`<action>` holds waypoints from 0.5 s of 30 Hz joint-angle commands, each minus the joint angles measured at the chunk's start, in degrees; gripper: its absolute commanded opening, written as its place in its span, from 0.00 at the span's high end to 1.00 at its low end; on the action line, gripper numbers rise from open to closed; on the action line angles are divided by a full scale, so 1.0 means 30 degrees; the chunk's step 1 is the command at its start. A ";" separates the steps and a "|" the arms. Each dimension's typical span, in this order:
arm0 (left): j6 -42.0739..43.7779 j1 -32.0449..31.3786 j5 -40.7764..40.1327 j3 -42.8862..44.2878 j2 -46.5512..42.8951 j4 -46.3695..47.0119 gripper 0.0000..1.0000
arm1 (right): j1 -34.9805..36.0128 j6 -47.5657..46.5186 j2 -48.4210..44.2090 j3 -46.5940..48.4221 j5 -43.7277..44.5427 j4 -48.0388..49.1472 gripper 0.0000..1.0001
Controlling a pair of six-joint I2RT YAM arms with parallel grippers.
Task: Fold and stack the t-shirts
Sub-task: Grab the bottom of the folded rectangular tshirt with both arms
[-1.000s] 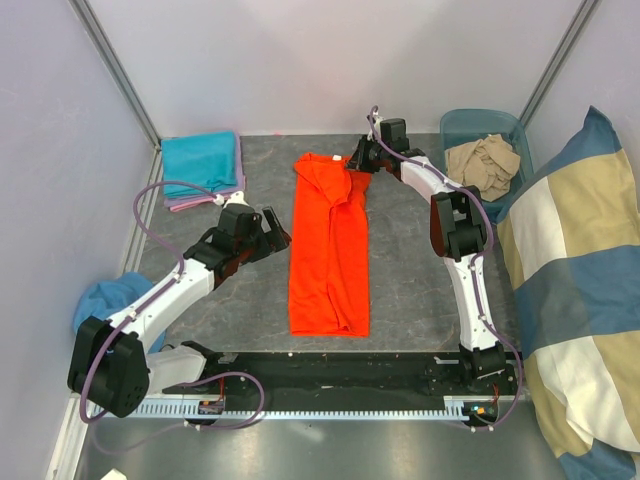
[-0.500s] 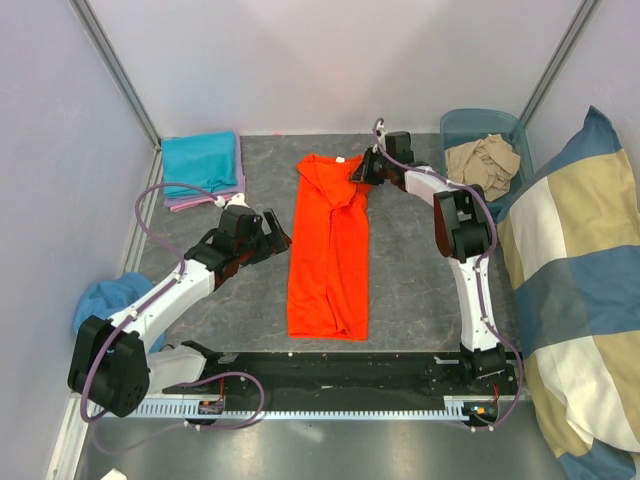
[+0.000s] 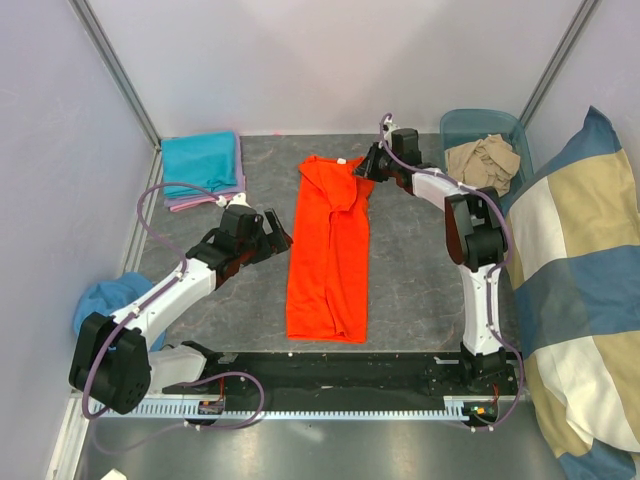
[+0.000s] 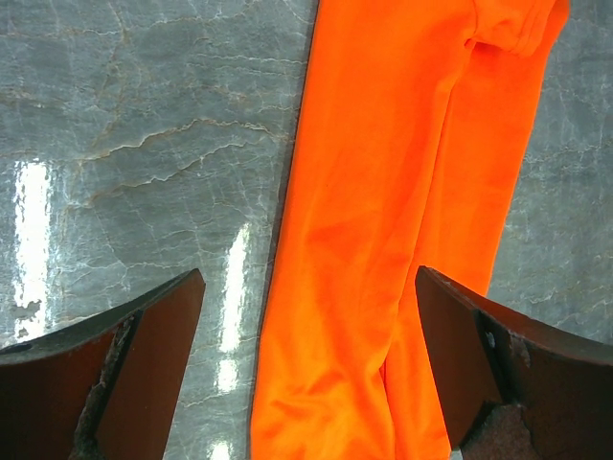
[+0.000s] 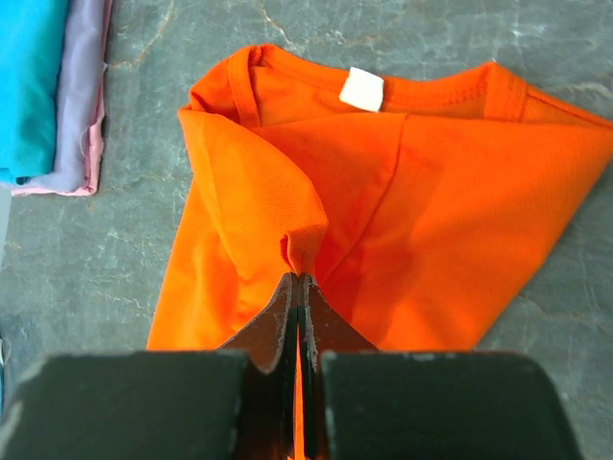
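The orange t-shirt (image 3: 330,250) lies as a long narrow strip down the middle of the table, its collar with the white neck label (image 5: 362,88) at the far end. My right gripper (image 3: 366,170) is shut on a pinch of the shirt's upper right part (image 5: 299,251) and holds it a little off the table. My left gripper (image 3: 278,232) is open and empty just left of the strip; the orange cloth (image 4: 383,240) shows between its fingers (image 4: 124,355). A folded teal t-shirt (image 3: 201,160) lies on a pink-lilac one (image 3: 200,203) at the far left. Beige t-shirts (image 3: 485,160) lie in a bin.
The teal bin (image 3: 455,124) stands at the far right. A big blue-and-beige cushion (image 3: 570,290) fills the right side. Blue cloth (image 3: 100,300) lies by the left arm's base. White walls close in the back and left.
My right gripper has moved right and toward the front with the pinched orange cloth, spreading the shirt's top. The left arm has barely moved.
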 commanded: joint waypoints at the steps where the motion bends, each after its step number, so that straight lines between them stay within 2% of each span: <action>1: -0.0164 0.0121 0.0209 0.0049 0.0169 0.0746 0.00 | 0.0001 0.0308 -0.1713 -0.1133 0.0912 0.1340 1.00; 15: -0.0105 0.0121 0.0268 -0.0156 0.0374 0.0893 0.00 | 0.0030 0.0836 -0.3793 -0.4033 0.2583 0.2424 1.00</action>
